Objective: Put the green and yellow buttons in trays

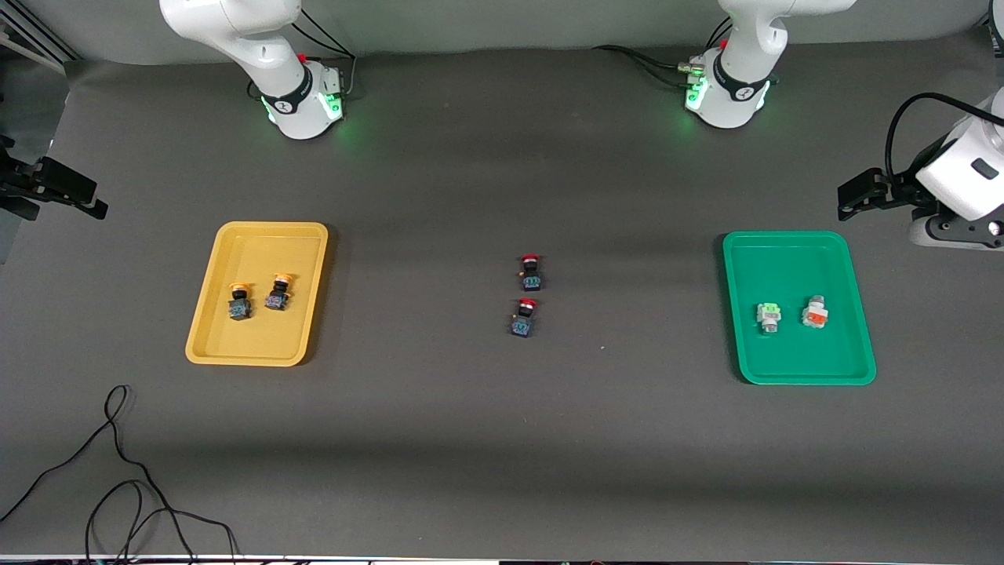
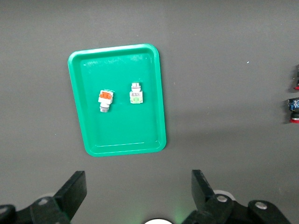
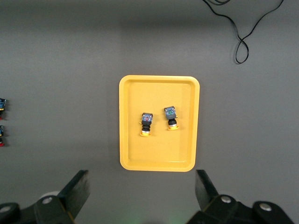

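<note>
Buttons: two yellow-capped (image 1: 257, 297) in yellow tray (image 1: 213, 345), two white-bodied (image 1: 792, 315) in green tray (image 1: 859, 345)

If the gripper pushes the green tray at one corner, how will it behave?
The green tray looks thin and light, so it would probably slide and turn on the table. The two switches lying loose inside may shift.

Two smooth plastic trays, a mustard yellow tray (image 1: 259, 361) and a green tray (image 1: 808, 375), showed a slight sheen on a matt dark grey table (image 1: 471, 439), beside a thin black cable (image 1: 118, 463).
</note>
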Available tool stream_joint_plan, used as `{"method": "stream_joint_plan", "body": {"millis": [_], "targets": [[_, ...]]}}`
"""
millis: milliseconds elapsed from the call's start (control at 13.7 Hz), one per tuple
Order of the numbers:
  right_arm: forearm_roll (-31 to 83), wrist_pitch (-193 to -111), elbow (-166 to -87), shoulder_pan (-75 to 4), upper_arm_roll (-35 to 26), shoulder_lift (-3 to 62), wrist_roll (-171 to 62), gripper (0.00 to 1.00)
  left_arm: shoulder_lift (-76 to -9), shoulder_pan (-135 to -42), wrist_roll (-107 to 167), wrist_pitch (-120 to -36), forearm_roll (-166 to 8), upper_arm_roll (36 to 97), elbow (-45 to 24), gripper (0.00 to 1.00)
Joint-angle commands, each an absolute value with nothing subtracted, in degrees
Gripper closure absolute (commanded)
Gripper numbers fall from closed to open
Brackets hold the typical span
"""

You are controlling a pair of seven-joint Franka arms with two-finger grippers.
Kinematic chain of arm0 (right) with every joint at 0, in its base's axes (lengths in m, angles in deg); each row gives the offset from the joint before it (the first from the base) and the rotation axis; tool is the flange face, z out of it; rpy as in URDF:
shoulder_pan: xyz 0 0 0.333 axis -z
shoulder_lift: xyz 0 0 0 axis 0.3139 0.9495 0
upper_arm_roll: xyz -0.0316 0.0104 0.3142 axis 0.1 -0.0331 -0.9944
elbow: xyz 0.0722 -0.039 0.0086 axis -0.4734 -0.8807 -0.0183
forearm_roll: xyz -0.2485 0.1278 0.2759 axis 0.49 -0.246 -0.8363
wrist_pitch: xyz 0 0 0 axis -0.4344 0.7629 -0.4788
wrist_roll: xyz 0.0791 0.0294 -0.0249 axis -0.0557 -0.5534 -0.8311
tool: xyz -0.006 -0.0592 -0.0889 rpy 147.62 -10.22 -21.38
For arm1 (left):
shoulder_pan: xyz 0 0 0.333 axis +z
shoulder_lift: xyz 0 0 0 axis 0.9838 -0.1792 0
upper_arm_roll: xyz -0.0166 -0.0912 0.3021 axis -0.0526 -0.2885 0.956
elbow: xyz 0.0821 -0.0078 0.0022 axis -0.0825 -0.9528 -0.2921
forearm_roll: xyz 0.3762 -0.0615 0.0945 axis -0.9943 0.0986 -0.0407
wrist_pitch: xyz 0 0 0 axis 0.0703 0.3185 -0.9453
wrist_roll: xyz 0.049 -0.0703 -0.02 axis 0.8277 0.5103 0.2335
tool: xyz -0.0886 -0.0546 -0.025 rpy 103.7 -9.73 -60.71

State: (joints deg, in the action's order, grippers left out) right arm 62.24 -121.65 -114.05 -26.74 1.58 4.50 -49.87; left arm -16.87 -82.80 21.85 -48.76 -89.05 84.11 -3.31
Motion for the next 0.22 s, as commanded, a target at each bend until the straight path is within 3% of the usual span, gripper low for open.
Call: {"method": "stream_joint_plan", "body": {"millis": [0, 146], "targets": [[61.3, -122.4, -114.8, -26.6, 1.2, 3.5, -49.3, 0.00, -15.3, -83.6, 22.1, -47.9, -88.6, 84.7, -4.0, 0.00], [61.4, -122.4, -114.4, -26.6, 1.1, 3.7, -49.4, 0.00, -15.4, -83.7, 22.1, -47.9, -88.7, 84.7, -4.0, 0.00]]}}
